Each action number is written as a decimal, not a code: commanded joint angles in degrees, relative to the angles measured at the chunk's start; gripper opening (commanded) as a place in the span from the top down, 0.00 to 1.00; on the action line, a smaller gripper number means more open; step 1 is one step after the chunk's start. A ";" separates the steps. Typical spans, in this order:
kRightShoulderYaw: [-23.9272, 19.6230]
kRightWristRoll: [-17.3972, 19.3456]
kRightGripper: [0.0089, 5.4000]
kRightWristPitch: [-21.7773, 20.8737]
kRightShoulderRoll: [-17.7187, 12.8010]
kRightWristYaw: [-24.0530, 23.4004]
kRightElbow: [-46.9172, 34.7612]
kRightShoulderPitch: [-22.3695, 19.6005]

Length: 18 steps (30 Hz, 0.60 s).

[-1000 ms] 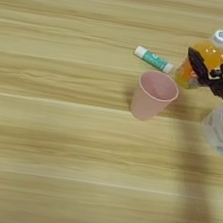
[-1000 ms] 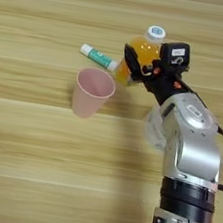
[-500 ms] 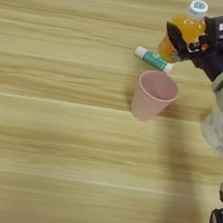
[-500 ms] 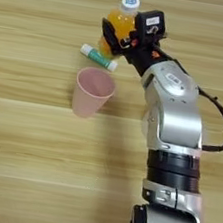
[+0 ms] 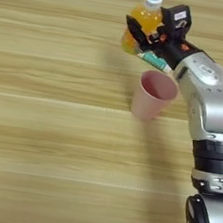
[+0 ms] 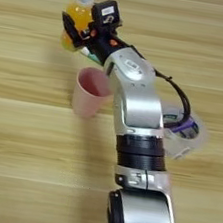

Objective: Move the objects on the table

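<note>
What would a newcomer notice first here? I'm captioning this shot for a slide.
The silver right arm reaches up the table, its pincer shut on the orange juice bottle at the far edge. Just nearer stands the pink paper cup, with a clear tape roll right of the arm.

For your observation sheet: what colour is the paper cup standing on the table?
Pink. The paper cup shows best in the left eye view.
</note>
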 commanded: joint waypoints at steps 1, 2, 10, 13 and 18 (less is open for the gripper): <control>0.95 0.08 0.35 -1.73 1.70 -1.16 -3.09 -5.36; 1.63 0.02 0.35 -1.55 2.46 -1.16 -3.28 -4.97; 6.18 -0.07 0.35 1.49 6.17 -0.89 -8.10 -0.22; 7.32 0.01 0.35 3.30 7.05 -1.16 -10.68 2.05; 9.02 -0.36 0.35 5.57 8.02 -1.61 -14.83 5.75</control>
